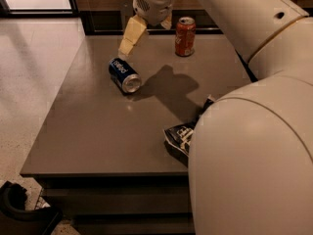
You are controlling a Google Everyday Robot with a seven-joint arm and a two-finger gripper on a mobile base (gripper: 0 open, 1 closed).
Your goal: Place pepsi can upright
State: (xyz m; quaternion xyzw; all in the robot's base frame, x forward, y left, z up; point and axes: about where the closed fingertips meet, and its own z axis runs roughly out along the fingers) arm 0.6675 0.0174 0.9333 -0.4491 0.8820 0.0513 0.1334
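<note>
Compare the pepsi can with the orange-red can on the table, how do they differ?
The pepsi can lies on its side, silver end toward the camera; the orange-red can stands upright. The pepsi can is dark blue, the other orange-red. The pepsi can lies left of centre, with the gripper hovering just beyond it; the orange-red can stands near the far edge of the table. Both are drink cans.

orange-red can [185,35]: upright, 1 o'clock on table [98,131] | dk crisp bag [180,135]: flat, 4 o'clock, partly hidden | tabletop grey
</note>
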